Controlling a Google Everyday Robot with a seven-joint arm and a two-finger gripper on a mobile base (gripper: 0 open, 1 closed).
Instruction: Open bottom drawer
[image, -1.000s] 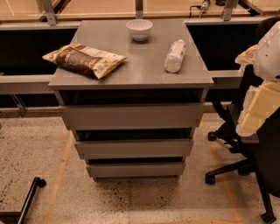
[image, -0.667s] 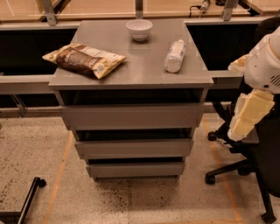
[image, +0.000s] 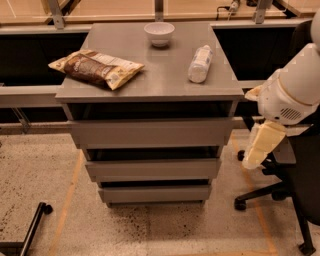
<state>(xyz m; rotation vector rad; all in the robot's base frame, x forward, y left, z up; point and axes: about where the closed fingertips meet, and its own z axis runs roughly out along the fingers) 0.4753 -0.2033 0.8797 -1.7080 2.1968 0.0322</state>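
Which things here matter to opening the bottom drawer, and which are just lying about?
Job: bottom drawer, lowest front of the grey cabinet; gripper, hanging right of the cabinet, apart from it.
Lying about: snack bag, white bowl and plastic bottle on its side, all on the cabinet top; office chair at right.

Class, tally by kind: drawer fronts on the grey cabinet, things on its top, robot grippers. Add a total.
Drawer fronts: 3 (top drawer, middle drawer, bottom drawer)
Things on top: 3 (snack bag, bowl, bottle)
Grippers: 1 (gripper, hanging right of the cabinet)
Total: 7
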